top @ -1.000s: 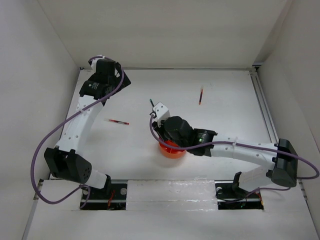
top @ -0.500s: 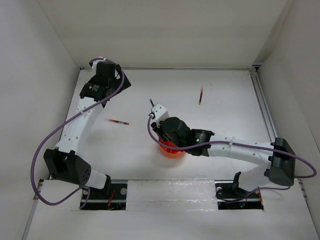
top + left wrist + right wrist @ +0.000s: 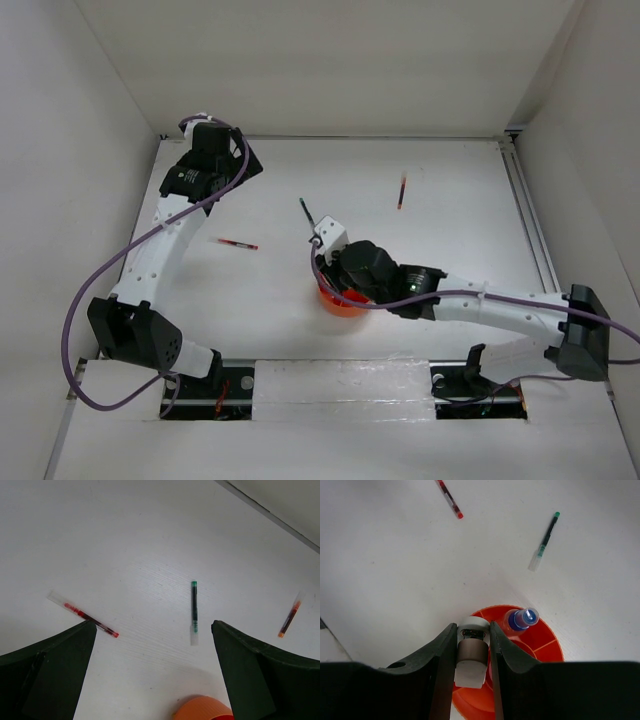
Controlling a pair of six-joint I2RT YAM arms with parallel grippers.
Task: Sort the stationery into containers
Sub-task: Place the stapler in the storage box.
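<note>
My right gripper [image 3: 472, 627] is shut on a whitish cylindrical tube [image 3: 472, 652] with a brown band, held upright over the left part of the round orange tray [image 3: 550, 645]. A clear bottle with a blue cap [image 3: 522, 619] stands in a far compartment of the tray. A dark pen [image 3: 545, 540] and a red pen [image 3: 450, 499] lie on the table beyond it. My left gripper [image 3: 153, 625] is open and empty, high above the table. Below it lie a red pen [image 3: 85, 615], the dark pen [image 3: 194, 610] and a second red pen [image 3: 290, 620].
In the top view the tray [image 3: 340, 303] sits near the table's middle front, mostly under my right wrist [image 3: 365, 268]. One red pen [image 3: 238, 243] lies to its left and one [image 3: 401, 191] at the far right. White walls enclose the table.
My right wrist has shifted a little toward the near right over the tray, uncovering more of the dark pen. The left arm has barely moved.
</note>
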